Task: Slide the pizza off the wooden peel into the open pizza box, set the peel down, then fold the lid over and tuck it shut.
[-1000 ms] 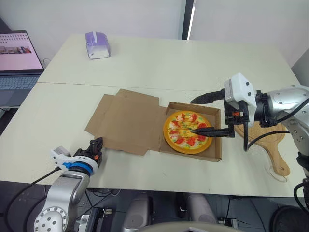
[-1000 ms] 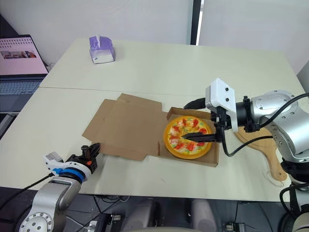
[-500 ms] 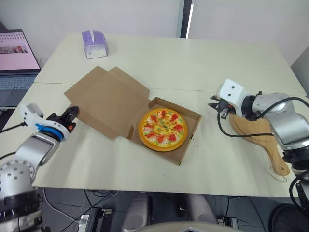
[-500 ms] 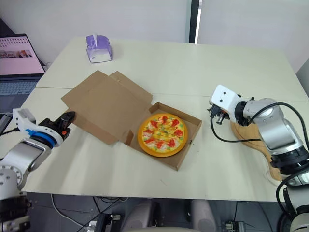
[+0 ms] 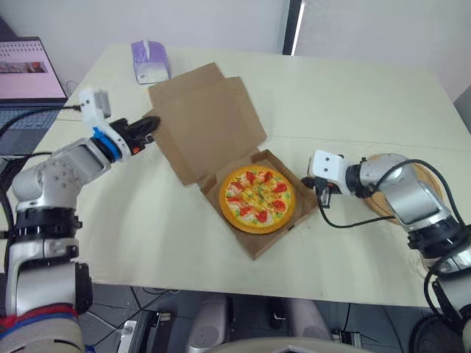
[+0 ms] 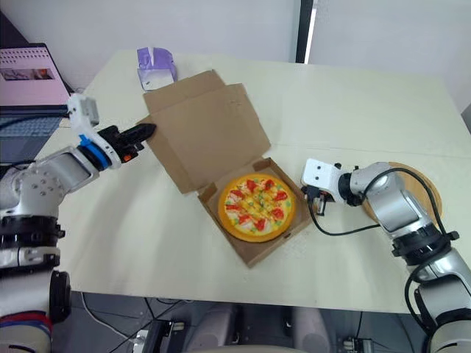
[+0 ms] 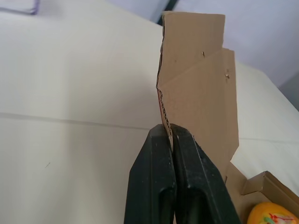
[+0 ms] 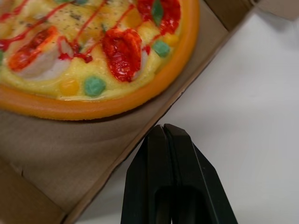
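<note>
My left gripper (image 7: 169, 131) pinches the lid (image 5: 206, 118) by its edge, raised to fold over the pizza (image 5: 257, 198) lying in the box (image 5: 254, 248), while my right gripper (image 8: 164, 133), closed and empty, sits at its wall, probably bracing it.

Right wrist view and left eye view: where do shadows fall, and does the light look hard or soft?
Right wrist view: the pizza drops a dark, soft-edged band of shadow onto the box under its rim. Left eye view: only faint shadow lies on the table beside the box, so the light seems diffuse; no glare on the lid.
</note>
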You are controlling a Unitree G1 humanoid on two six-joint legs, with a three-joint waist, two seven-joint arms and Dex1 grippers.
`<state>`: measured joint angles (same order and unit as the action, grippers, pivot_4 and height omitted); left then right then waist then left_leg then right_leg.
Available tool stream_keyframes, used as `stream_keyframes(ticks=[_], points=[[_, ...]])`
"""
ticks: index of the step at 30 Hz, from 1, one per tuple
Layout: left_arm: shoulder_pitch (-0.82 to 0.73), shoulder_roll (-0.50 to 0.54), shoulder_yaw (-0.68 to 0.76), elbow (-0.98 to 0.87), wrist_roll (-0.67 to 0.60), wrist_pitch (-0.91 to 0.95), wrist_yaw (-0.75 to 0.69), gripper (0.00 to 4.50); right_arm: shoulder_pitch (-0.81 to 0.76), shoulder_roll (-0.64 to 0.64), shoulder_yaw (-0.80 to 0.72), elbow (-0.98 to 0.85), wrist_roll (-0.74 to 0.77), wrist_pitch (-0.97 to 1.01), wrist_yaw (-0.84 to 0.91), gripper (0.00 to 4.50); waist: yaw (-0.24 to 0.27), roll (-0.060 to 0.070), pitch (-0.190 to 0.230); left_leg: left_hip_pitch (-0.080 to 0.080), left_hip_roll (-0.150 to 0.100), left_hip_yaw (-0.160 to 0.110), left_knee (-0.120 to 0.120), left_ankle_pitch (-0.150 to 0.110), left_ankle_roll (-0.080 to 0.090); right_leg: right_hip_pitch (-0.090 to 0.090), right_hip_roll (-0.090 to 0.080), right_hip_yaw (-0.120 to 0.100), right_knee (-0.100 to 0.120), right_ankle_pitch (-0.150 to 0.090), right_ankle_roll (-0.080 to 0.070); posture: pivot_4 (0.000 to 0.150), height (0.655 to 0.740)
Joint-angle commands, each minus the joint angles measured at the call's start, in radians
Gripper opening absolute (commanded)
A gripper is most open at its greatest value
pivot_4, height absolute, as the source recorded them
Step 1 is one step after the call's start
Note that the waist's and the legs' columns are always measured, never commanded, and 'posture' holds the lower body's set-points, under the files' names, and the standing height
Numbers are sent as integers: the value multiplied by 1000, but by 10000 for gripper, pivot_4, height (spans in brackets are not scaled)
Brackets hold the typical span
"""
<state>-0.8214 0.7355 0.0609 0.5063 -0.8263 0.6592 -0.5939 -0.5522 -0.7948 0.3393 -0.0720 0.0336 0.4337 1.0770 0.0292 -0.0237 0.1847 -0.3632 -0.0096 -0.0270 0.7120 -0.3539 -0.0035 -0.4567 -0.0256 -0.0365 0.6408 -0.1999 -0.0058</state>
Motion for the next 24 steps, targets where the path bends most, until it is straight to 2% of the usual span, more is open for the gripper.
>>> stream_keyframes(ticks=[1,4,9,16,20,22,24], points=[[-110,-71,-72,128,151,-128,-182,0,58,-60,-64,-131,45,55,39,283,0,0,0,0,0,0,0,0,0,0,0,-1,0,0,0,1500,7192],[-218,-150,-96,275,265,-263,-295,0,139,-117,-116,-216,70,106,39,283,0,0,0,-1,-2,0,1,0,0,0,-3,-1,0,0,0,1500,7192],[-362,-257,-94,475,396,-444,-402,0,269,-172,-213,-351,121,187,12,283,-5,-1,0,0,-3,1,2,0,1,1,-4,-1,1,0,1,1500,7192],[-485,-333,-56,664,508,-633,-423,0,351,-189,-288,-453,159,284,-40,283,-9,-1,1,0,-2,1,2,0,1,0,-3,-2,2,0,1,1500,7192],[-527,-374,-27,705,541,-706,-435,0,340,-181,-367,-422,163,292,-95,283,-7,-2,1,0,-2,1,3,0,1,0,-3,-3,3,1,2,1500,7192],[-540,-383,-5,709,545,-729,-443,0,281,-114,-431,-364,186,317,-172,3940,-7,-2,1,0,-2,1,3,0,1,0,-3,-3,3,1,2,1500,7192],[-543,-386,14,703,546,-739,-458,0,207,-50,-489,-308,212,336,-240,9476,-11,-2,1,0,-2,3,3,0,1,0,-3,-2,3,1,2,1500,7192]])
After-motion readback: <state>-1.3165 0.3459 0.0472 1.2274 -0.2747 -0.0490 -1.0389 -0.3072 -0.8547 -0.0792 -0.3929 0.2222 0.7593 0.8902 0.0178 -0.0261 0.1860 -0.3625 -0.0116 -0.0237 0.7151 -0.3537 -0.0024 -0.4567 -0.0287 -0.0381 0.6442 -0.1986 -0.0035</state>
